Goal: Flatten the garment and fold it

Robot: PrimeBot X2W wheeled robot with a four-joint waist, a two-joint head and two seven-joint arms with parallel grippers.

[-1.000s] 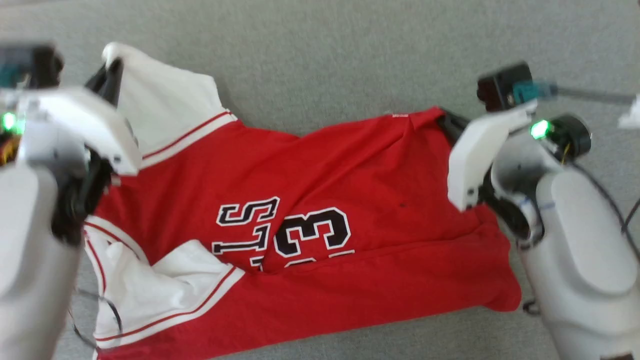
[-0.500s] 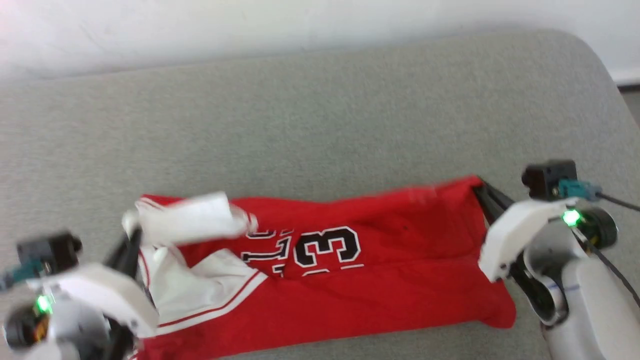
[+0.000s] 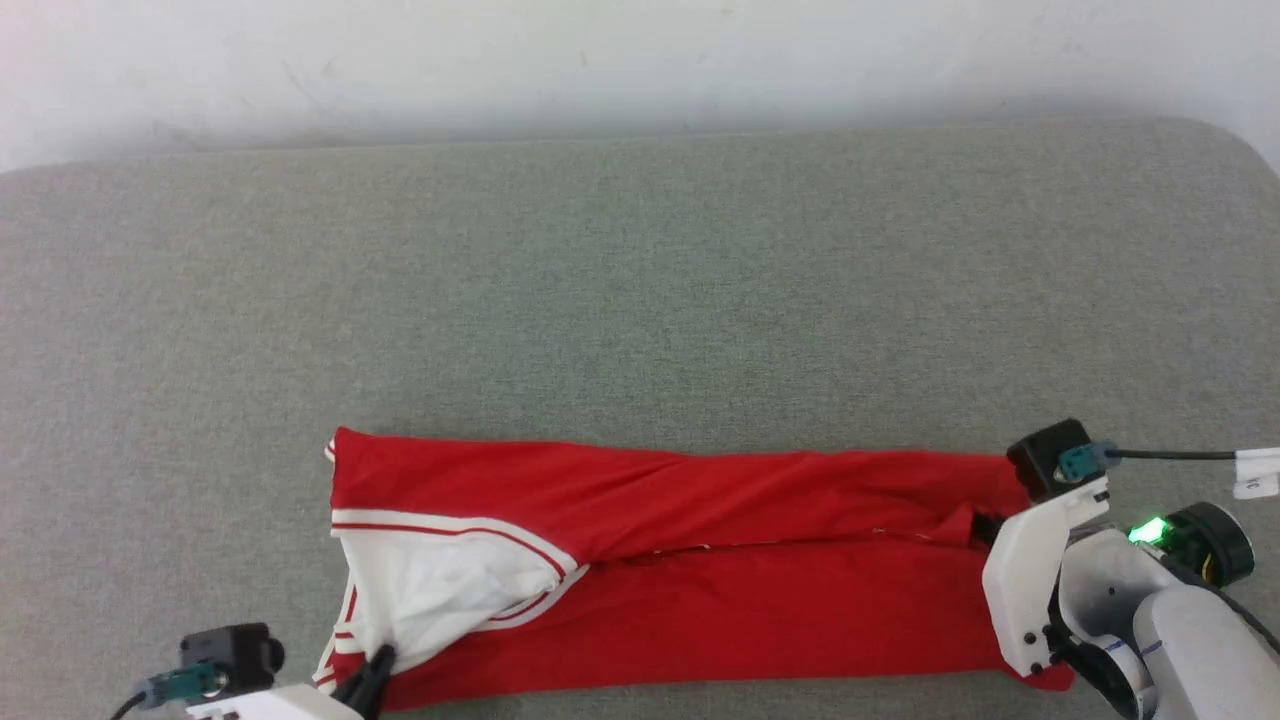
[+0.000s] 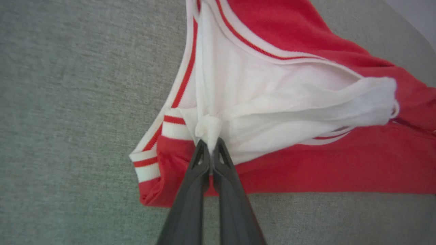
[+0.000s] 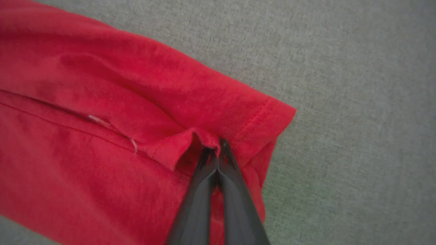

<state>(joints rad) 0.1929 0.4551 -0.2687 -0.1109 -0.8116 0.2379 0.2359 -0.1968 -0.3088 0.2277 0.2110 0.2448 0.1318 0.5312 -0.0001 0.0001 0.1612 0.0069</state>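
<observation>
The red garment (image 3: 700, 590) lies in a long, narrow band across the near part of the grey cushion, its far half folded over toward me so the lettering is hidden. A white sleeve (image 3: 440, 585) with striped trim sits at its left end. My left gripper (image 4: 211, 147) is shut on a bunch of white sleeve fabric (image 4: 272, 112); its fingers (image 3: 368, 682) show at the bottom left of the head view. My right gripper (image 5: 214, 147) is shut on a pinch of the red hem corner (image 5: 259, 112), at the garment's right end (image 3: 985, 525).
The grey upholstered surface (image 3: 640, 300) stretches wide and flat beyond the garment, ending at a pale wall (image 3: 600, 60) along the back. Its rounded corner (image 3: 1220, 160) is at the far right. A cable (image 3: 1180, 456) runs off from my right wrist camera.
Both grippers have drawn the far edge of the garment back toward me, folding it over the lettering into a narrow band. The head view has also tilted up, now showing the wall.
</observation>
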